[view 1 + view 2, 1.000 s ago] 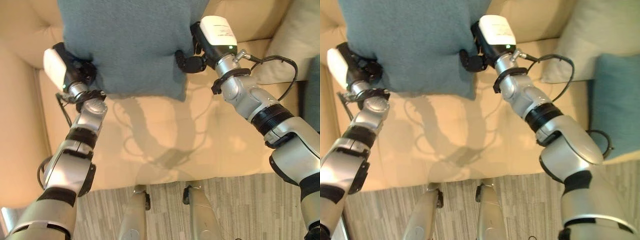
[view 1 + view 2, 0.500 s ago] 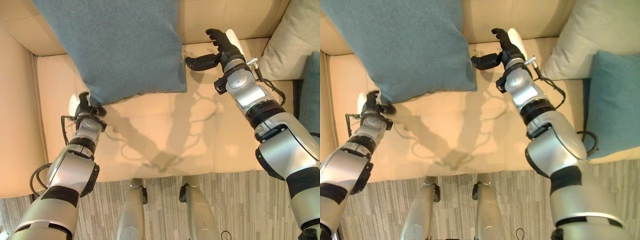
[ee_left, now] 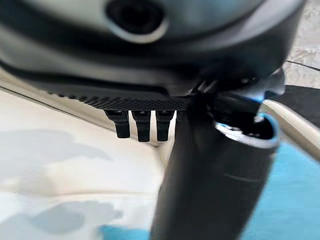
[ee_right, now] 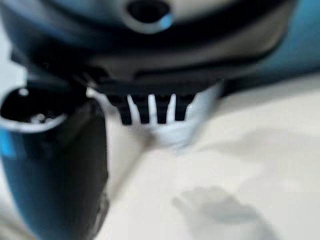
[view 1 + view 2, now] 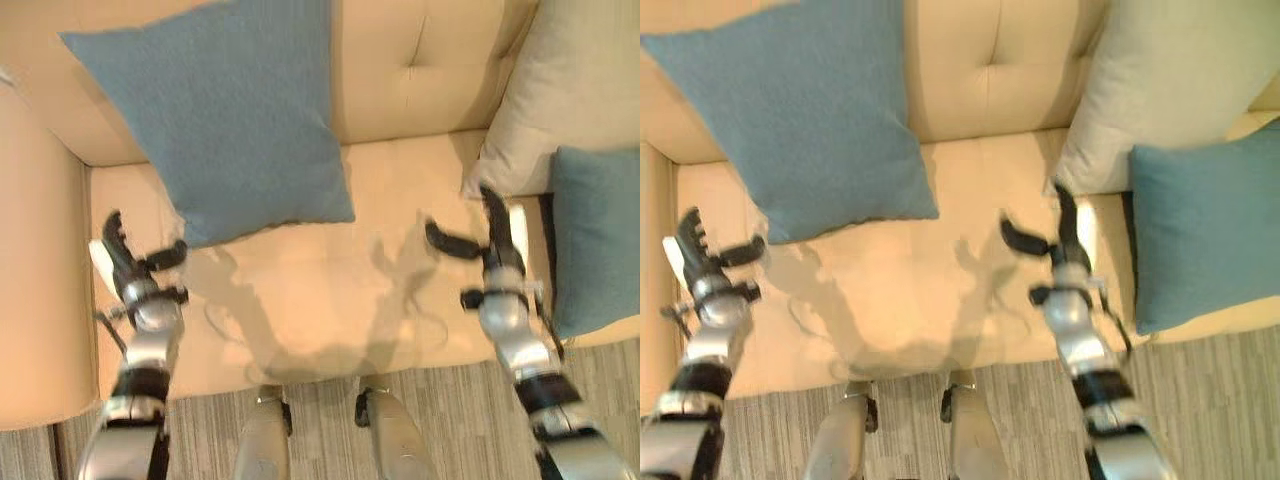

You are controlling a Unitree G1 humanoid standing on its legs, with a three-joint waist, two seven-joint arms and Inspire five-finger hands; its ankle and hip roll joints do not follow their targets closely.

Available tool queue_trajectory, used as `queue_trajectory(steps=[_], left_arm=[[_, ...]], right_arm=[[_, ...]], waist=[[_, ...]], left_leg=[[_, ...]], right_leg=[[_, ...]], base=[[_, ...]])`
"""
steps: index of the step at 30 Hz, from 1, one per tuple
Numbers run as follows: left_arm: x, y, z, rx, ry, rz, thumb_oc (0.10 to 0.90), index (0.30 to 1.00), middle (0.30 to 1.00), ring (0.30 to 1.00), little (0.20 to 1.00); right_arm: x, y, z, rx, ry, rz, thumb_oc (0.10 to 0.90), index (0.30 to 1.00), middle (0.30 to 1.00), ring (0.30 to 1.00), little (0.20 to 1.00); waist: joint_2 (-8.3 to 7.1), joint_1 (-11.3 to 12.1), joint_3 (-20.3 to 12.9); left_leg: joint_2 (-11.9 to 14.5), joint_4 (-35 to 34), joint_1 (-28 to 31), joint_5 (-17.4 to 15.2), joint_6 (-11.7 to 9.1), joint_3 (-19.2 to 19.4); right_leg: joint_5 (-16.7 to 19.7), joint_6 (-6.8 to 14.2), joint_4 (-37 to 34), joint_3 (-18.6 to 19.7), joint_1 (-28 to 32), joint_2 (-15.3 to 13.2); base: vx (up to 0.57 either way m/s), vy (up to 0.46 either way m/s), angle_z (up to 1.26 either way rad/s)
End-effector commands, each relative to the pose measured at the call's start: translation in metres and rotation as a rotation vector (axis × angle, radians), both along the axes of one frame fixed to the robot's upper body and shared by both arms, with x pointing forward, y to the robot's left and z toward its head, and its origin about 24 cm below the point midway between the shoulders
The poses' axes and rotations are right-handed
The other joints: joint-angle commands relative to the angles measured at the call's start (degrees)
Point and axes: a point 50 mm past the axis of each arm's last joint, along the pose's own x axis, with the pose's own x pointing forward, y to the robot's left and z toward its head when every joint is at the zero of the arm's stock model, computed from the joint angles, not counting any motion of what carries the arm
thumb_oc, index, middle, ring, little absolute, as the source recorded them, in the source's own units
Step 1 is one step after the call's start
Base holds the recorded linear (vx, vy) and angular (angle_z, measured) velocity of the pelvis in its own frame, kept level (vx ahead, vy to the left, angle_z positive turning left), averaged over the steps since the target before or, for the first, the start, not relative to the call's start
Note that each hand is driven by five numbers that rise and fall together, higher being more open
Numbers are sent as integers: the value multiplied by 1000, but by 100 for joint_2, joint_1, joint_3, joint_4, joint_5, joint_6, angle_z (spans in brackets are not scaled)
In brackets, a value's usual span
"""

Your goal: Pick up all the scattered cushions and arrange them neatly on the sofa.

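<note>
- You are looking at a big blue cushion point(image 5: 225, 120) leaning tilted against the backrest point(image 5: 415, 70) of the cream sofa point(image 5: 330, 290), its lower corner touching the seat.
- Neither hand is touching that cushion; it is standing free on the left half of the sofa.
- Your left hand point(image 5: 128, 268) is hovering over the seat's left edge, near the armrest point(image 5: 35, 300), just below the cushion's lower left edge.
- Its fingers are pointing up and straight, thumb sticking out sideways, gripping nothing.
- Your right hand point(image 5: 492, 245) is hovering over the right part of the seat, fingers straight and pointing up, thumb spread toward the middle, also gripping nothing.
- A beige cushion point(image 5: 1160, 90) is leaning against the sofa's backrest, just beyond your right hand.
- A second blue cushion point(image 5: 1205, 225) is sitting in front of the beige one, overlapping its lower part, just beside your right hand.
- The striped grey floor point(image 5: 440, 400) is showing in front of the sofa.
- The middle of the seat is lying between your two hands.
</note>
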Motion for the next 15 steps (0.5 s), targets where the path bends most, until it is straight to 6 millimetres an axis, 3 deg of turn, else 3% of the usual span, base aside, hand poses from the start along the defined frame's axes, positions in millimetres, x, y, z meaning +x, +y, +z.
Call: queue_trajectory(steps=[1,3,5,6,7,9,11,15], left_arm=[[-41,16,-38,5,126,-83,800,900,900,900,900],[-61,20,-51,-17,174,-97,800,900,900,900,900],[-73,21,-61,-65,195,-84,800,900,900,900,900],[-94,19,-78,-133,237,-61,800,900,900,900,900],[-100,17,-83,-149,261,-67,800,900,900,900,900],[-109,11,-91,-179,283,-79,800,900,900,900,900],[-103,-3,-93,-199,264,-119,800,900,900,900,900],[-101,-22,-98,-242,260,-185,800,900,900,900,900]], right_arm=[[-18,-8,6,-250,7,130,800,900,900,900,900],[-29,-22,2,-334,47,115,800,900,900,900,900],[-34,-29,-1,-325,69,98,800,900,900,900,900],[-41,-33,-8,-293,99,82,800,900,900,900,900],[-44,-35,-9,-295,105,76,800,900,900,900,900],[-49,-39,-13,-285,120,58,800,900,900,900,900],[-49,-40,-16,-239,107,23,800,900,900,900,900],[-49,-31,-22,-133,77,10,800,900,900,900,900]], waist=[[-82,-117,-1067],[-79,-122,-1140],[-68,-115,-1163],[-59,-89,-1257],[-44,-63,-1298],[-23,-37,-1411],[-20,12,-1351],[-157,-94,-1319]], left_leg=[[15,616,-11,-834,133,-60],[82,686,174,-860,126,-74],[145,695,321,-854,107,-70],[239,657,507,-791,80,-43],[286,568,611,-728,60,-30],[375,376,684,-533,-3,-41],[420,426,512,-202,-124,-210],[-80,1394,691,-1128,25,-716]], right_leg=[[-1204,416,794,97,159,-280],[-1325,398,914,75,318,-237],[-1386,381,973,77,442,-191],[-1496,344,1001,40,635,-103],[-1546,319,971,21,762,-52],[-1606,283,870,-57,920,22],[-1579,249,755,-141,979,50],[-1245,253,747,-181,727,-118]], base=[[40,-86,-3],[6,-81,-6],[-13,-80,-1],[-34,-119,1],[-49,-146,-2],[-98,-97,2],[-272,-61,16],[-379,-8,8]])
